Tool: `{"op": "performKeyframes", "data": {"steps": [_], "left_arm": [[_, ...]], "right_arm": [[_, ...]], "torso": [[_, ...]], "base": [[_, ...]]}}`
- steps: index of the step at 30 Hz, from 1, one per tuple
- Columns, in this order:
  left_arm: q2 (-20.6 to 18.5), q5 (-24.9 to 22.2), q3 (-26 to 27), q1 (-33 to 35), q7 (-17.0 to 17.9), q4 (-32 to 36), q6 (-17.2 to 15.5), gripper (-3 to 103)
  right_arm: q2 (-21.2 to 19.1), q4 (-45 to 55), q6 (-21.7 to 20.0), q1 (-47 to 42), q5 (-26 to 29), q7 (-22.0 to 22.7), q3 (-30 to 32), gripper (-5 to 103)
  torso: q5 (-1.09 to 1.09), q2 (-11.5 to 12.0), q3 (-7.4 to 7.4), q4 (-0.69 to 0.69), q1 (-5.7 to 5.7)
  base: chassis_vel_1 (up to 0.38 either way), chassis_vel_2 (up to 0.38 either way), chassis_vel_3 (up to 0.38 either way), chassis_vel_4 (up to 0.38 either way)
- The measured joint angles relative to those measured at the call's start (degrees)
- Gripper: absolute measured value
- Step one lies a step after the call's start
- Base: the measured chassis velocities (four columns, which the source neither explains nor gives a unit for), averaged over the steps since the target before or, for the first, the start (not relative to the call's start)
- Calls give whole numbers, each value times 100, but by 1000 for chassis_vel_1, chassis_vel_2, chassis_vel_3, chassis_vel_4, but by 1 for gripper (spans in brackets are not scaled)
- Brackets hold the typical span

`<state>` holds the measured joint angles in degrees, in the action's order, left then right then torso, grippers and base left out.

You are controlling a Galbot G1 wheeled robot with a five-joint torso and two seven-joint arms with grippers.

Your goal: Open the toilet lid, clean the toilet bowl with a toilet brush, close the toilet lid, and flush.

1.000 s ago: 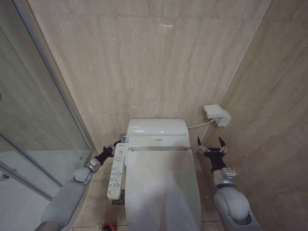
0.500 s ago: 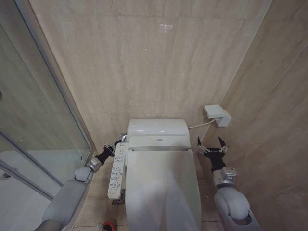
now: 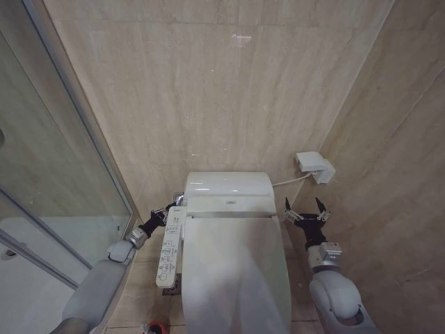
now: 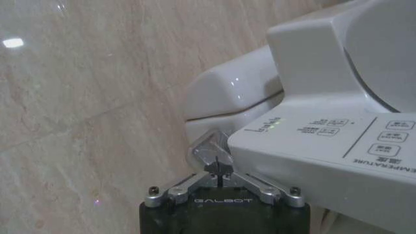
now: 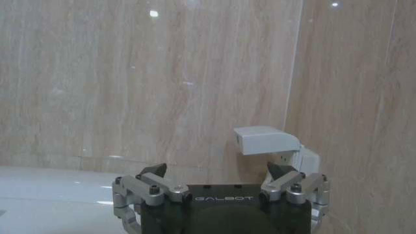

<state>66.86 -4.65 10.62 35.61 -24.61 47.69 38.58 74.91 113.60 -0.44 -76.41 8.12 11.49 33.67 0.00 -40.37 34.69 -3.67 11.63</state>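
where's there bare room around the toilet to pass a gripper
Free: the floor strip between the toilet lid and the right wall, where the open right gripper sits. Crowded: the other side, where the left gripper is wedged behind the button panel by the glass partition.

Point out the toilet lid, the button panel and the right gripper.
toilet lid (image 3: 233, 275): head view, middle of its smooth top.
button panel (image 3: 167, 254): head view, its button face.
right gripper (image 3: 304, 207): head view, midway between its spread fingertips.

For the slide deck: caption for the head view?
Toilet lid closed; left end effector by the button panel, right end effector open alongside.
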Motion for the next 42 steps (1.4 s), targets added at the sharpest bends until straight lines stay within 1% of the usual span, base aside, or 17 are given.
{"op": "performKeyframes", "data": {"steps": [8, 10, 14, 15, 16, 18, 19, 20, 23, 24, 28, 31, 32, 33, 38, 39, 42], "left_arm": [[11, -136, 537, 637, 126, 615, -214, 0], [-23, -198, 906, 1142, 179, 986, -248, 0], [-36, -160, 1243, 1419, 270, 1057, -175, 0], [-36, -159, 1348, 1511, 460, 1102, -169, 0], [-36, -159, 1348, 1511, 460, 1102, -169, 0], [-14, -250, 1514, 1690, 1215, 1382, -344, 0], [-10, -342, 1554, 1761, 1420, 1539, -449, 0], [-10, -342, 1554, 1761, 1420, 1539, -449, 0], [55, -738, 1769, 2109, 1847, 2346, -974, 0], [89, -834, 1829, 2228, 1921, 2625, -1091, 15], [169, -1025, 1940, 2498, 2079, 3243, -1339, 15], [282, -1130, 2012, 2830, 2188, 4037, -1733, 15], [314, -1150, 2068, 2980, 2229, 4301, -1868, 42], [314, -1150, 2068, 2980, 2229, 4301, -1868, 42], [382, -1297, 2449, 3628, 2354, 5266, -2336, 42], [387, -1384, 2572, 3774, 2356, 5474, -2433, 69], [384, -1665, 2781, 4052, 2362, 5833, -2631, 69]], "right_arm": [[0, 0, 0, 0, 0, 1, 1, 100], [0, 0, 0, 0, 0, 0, 0, 100], [0, 0, 0, 0, 0, 0, 0, 100], [0, 0, 0, 0, 0, 0, 0, 100], [0, 0, 0, 0, 0, 0, 0, 100], [0, 0, 0, 0, 0, 0, 0, 100], [0, 0, 0, 0, 0, 0, 0, 100], [0, 0, 0, 0, 0, 0, 0, 100], [0, 0, 0, 0, 0, 0, 0, 100], [0, 0, 0, 0, 0, 0, 0, 100], [0, 0, 0, 0, 0, 0, 0, 100], [0, 0, 0, 0, 0, 0, 0, 100], [0, 0, 0, 0, 0, 0, 0, 100], [0, 0, 0, 0, 0, 0, 0, 100], [0, 0, 0, 0, 0, 0, 0, 100], [0, 0, 0, 0, 0, 0, 0, 100], [0, 0, 0, 0, 0, 0, 0, 100]], "torso": [[-3, 1, 0, -7, 1], [-4, 1, 0, -4, 0], [-1, 1, 0, 1, 0], [-3, 1, 0, 1, 0], [-3, 1, 0, 1, 0], [-1, 1, 0, 0, 0], [-1, 1, 0, 0, 0], [-1, 1, 0, 0, 0], [-1, 0, 0, -1, 0], [0, 0, 0, -1, 0], [0, 0, 0, 0, 0], [0, 0, -1, -2, 0], [-1, 0, 0, -2, 0], [-1, 0, 0, -2, 0], [0, 0, -1, 2, 0], [1, 0, -1, 2, 0], [0, 0, -1, 1, 0]], "base": [[0, 0, 0, 0], [0, 0, 0, 0], [0, 0, 0, 0], [0, 0, 0, 0], [0, 0, 0, 0], [0, 0, 0, 0], [0, 0, 0, 0], [0, 0, 0, 0], [0, 0, 0, 0], [0, 0, 0, 0], [0, 0, 0, 0], [0, 0, 0, 0], [0, 0, 0, 0], [0, 0, 0, 0], [0, 0, 0, 0], [0, 0, 0, 0], [0, 0, 0, 0]]}}
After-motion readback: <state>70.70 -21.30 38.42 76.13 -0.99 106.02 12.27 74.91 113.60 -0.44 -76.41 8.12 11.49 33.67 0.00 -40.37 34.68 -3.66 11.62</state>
